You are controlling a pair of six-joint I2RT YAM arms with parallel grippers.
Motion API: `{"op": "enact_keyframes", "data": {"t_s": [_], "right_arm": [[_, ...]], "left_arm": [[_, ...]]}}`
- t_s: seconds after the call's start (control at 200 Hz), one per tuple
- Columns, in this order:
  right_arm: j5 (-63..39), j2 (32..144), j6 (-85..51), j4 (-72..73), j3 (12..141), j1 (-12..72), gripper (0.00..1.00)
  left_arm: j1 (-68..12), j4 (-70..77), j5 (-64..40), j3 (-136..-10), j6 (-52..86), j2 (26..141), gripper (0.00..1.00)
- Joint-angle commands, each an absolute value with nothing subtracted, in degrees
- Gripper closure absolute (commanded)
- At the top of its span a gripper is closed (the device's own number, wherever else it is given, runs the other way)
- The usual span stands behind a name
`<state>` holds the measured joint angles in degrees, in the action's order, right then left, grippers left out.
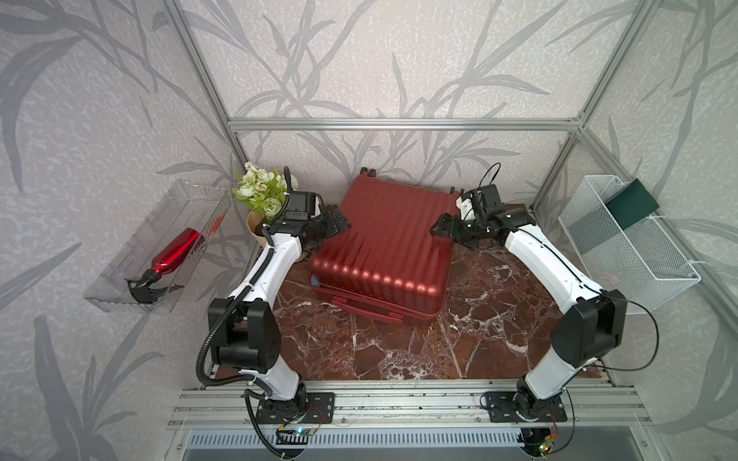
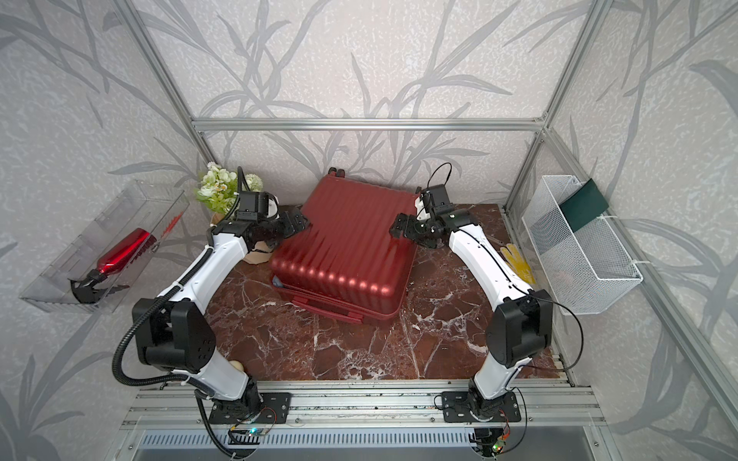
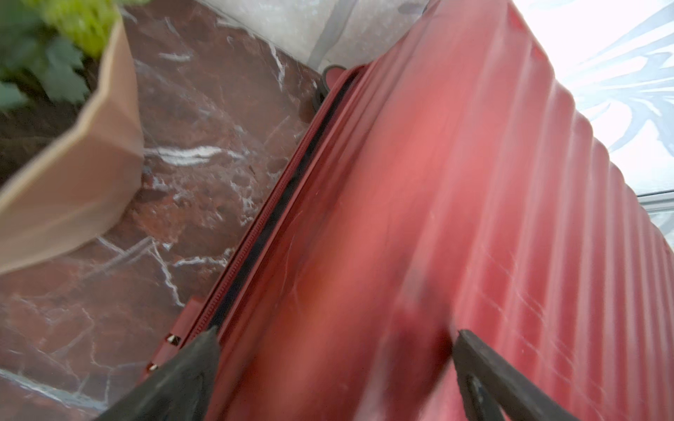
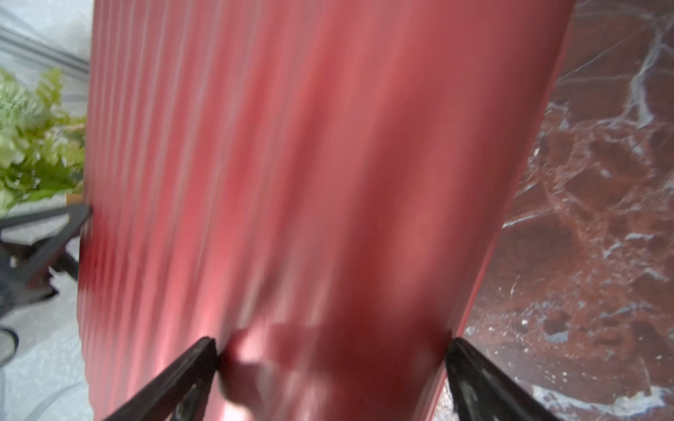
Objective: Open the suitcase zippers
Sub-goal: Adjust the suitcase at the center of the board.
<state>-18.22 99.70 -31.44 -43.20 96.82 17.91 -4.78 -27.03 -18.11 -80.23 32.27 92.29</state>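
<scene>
Both sets of jaws spread wide, nothing held. The suitcase (image 1: 383, 247) lies flat on the marble table (image 1: 479, 303), btwn the two grippers. Left gripper (image 1: 334, 226): ribbed shell fills the gap btwn its jaws, and the zippers (image 3: 251, 237) run along the side seam just outside one finger. Right gripper (image 1: 439, 228): the shell's opposite edge sits btwn its jaws.

White shells, black joints: left arm (image 1: 275, 259), right arm (image 1: 547, 255); black left gripper (image 1: 339, 225), right gripper (image 1: 439, 227); corrugated conduit (image 1: 205, 345) at 8 o'clock, thin wire (image 1: 657, 339) at 4 o'clock.
</scene>
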Motion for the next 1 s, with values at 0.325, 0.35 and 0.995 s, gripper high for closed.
{"op": "enact_keyframes", "data": {"t_s": [0.325, 0.35, 0.995], "right_arm": [[-28.10, 127.51, -11.47, -63.21, 139.88, 17.54, 0.03], [-29.94, 127.73, -11.79, -61.73, 139.79, 17.45, 0.03], [16.16, 86.83, -25.54, -56.97, 106.23, 21.70, 0.08]], "left_arm": [[-23.88, -12.59, -38.62, -68.22, 53.06, 82.40, 0.01], [-26.08, -10.89, -38.39, -68.03, 53.95, 82.43, 0.01], [-24.92, -36.93, 1.32, -87.23, 28.49, 79.08, 0.01]]}}
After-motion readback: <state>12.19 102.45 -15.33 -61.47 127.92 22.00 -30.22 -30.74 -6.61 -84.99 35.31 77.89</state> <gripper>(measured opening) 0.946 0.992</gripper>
